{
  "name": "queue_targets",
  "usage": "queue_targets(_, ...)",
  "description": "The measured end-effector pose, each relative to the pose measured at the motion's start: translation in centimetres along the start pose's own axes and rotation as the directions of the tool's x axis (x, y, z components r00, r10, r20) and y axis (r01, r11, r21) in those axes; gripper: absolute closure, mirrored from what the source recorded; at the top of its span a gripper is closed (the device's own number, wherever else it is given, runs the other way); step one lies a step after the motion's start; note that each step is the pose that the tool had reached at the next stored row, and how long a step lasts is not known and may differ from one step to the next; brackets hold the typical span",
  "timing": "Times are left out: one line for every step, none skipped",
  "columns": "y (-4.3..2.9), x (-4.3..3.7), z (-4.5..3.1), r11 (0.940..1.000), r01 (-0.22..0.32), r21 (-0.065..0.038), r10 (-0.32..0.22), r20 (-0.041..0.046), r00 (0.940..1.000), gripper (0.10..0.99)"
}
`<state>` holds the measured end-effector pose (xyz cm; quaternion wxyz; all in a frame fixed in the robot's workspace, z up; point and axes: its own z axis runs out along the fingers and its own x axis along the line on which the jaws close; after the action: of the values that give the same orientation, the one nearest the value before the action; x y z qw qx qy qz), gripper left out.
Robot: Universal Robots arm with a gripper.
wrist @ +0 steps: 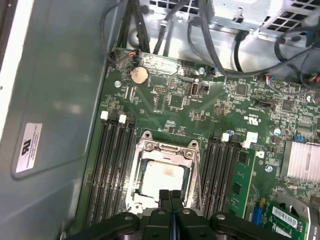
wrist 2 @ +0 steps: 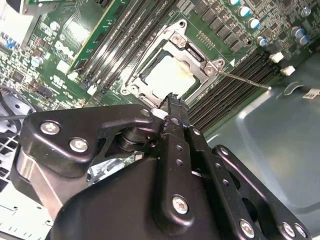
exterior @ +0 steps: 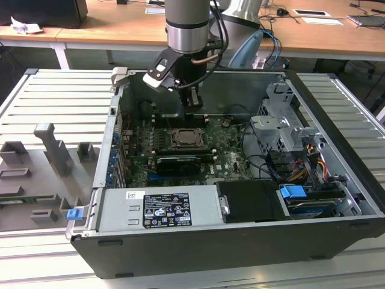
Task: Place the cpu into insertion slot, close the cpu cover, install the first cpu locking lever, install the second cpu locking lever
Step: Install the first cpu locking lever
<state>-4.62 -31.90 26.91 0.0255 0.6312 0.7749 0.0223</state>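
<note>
Already the cpu [wrist: 161,177] sits in the slot [wrist: 137,170], its pale top showing through the cut-out of the cover [wrist: 167,148], which seems to lie flat over it. The end effector [wrist: 170,196] hangs just above the slot's edge, fingers pressed together on nothing. A thin lever [wrist 2: 245,80] juts out over the memory slots.

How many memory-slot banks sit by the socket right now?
2: one bank on one side of the cpu cover, the other on the opposite side. The tool hides some board, so more may exist.
</note>
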Motion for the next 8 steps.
queue_targets(-0.01,0.0,0.0,0.9999,0.012,0.0,-0.012,-0.0008,0.9999,0.98)
queue_targets(-0.01,0.0,0.0,0.9997,0.023,0.0,-0.023,-0.0015,0.9997,0.98)
queue_targets(-0.02,0.0,0.0,0.9992,0.039,0.0,-0.039,-0.0026,0.9992,0.98)
queue_targets(-0.02,0.01,0.0,0.9986,0.053,-0.001,-0.053,-0.0035,0.9986,0.98)
queue_targets(-0.01,0.0,0.0,0.9969,0.079,-0.001,-0.079,-0.0053,0.9968,0.98)
queue_targets(-0.01,0.0,0.0,0.9956,0.094,-0.001,-0.094,-0.0062,0.9956,0.98)
queue_targets(-0.01,0.0,0.0,0.9944,0.105,-0.002,-0.105,-0.007,0.9944,0.98)
queue_targets(-0.01,0.0,0.0,0.9925,0.122,-0.002,-0.122,-0.008,0.9925,0.98)
